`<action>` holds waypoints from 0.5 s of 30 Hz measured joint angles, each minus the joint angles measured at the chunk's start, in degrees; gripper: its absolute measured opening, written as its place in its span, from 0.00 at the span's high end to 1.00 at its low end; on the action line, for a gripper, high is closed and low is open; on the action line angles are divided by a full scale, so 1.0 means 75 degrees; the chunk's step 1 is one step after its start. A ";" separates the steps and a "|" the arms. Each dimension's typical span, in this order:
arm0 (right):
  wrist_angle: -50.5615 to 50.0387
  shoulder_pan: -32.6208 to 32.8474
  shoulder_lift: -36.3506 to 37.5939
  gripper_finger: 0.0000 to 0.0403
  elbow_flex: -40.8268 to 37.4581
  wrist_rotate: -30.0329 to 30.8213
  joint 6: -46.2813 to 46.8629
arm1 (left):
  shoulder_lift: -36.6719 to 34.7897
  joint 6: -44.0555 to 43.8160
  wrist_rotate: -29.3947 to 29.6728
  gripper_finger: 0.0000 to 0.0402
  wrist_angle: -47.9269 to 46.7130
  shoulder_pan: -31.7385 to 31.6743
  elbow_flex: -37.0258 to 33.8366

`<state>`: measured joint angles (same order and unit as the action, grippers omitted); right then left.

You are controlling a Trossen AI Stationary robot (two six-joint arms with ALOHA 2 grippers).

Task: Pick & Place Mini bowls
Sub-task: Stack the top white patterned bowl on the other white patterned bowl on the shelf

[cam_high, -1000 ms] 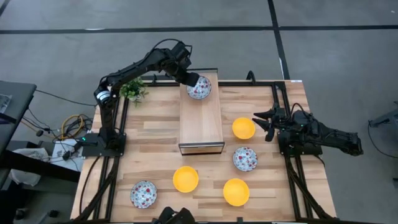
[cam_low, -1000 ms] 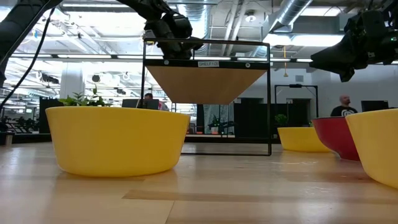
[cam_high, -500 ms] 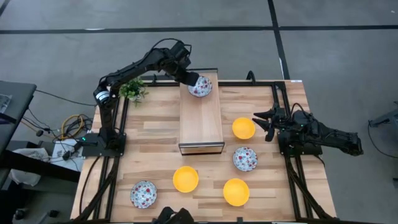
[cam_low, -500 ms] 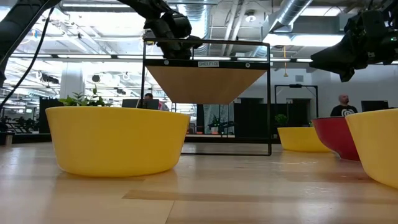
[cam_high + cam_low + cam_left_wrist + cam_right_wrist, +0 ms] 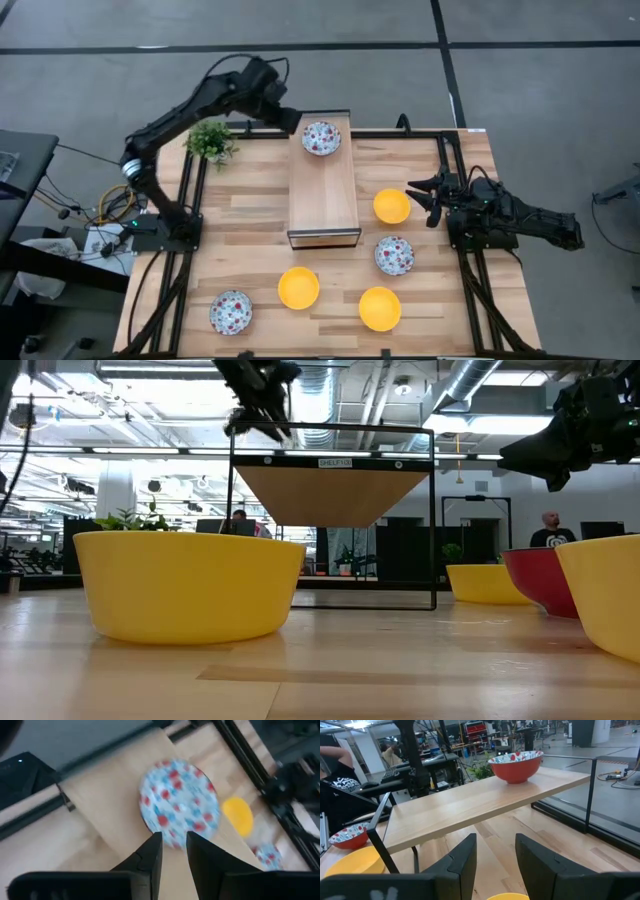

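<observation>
One white speckled mini bowl [image 5: 321, 137] stands on its base at the far end of the raised wooden shelf [image 5: 323, 195]; the left wrist view shows this bowl [image 5: 179, 802] just beyond my fingers. My left gripper [image 5: 288, 120] is open and hovers off the shelf's far-left corner, clear of the bowl. On the table stand three yellow bowls [image 5: 391, 206] [image 5: 298, 288] [image 5: 379, 308] and two speckled bowls [image 5: 394, 255] [image 5: 231, 311]. My right gripper [image 5: 422, 195] is open and waits at the table's right edge, beside the farthest yellow bowl.
A small green potted plant [image 5: 212, 143] stands at the table's far-left corner, close under the left arm. The shelf has a black metal frame [image 5: 432, 520]. In the low view, people show in the room behind the table.
My left gripper has let go of the speckled bowl and drawn back from it, up and toward the table's far-left corner. The bowl has stayed where it was on the shelf's far end. The right arm has kept still.
</observation>
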<state>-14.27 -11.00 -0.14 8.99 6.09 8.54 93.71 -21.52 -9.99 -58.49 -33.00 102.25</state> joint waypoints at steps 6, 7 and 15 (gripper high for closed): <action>-0.0001 0.0000 0.0000 0.69 0.0000 0.0000 0.0000 | -0.1683 -0.0238 0.0182 0.78 -0.0030 0.0825 -0.1608; -0.0001 0.0000 0.0000 0.69 0.0001 0.0003 0.0000 | -0.1966 -0.0379 0.0188 0.78 -0.0027 0.0993 -0.1903; -0.0004 0.0000 0.0000 0.69 0.0002 0.0013 -0.0003 | -0.4040 -0.1921 0.0192 0.78 -0.0033 0.2314 -0.4019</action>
<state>-14.31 -11.00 -0.14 9.01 6.18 8.51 63.41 -35.93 -8.54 -58.74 -15.64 72.11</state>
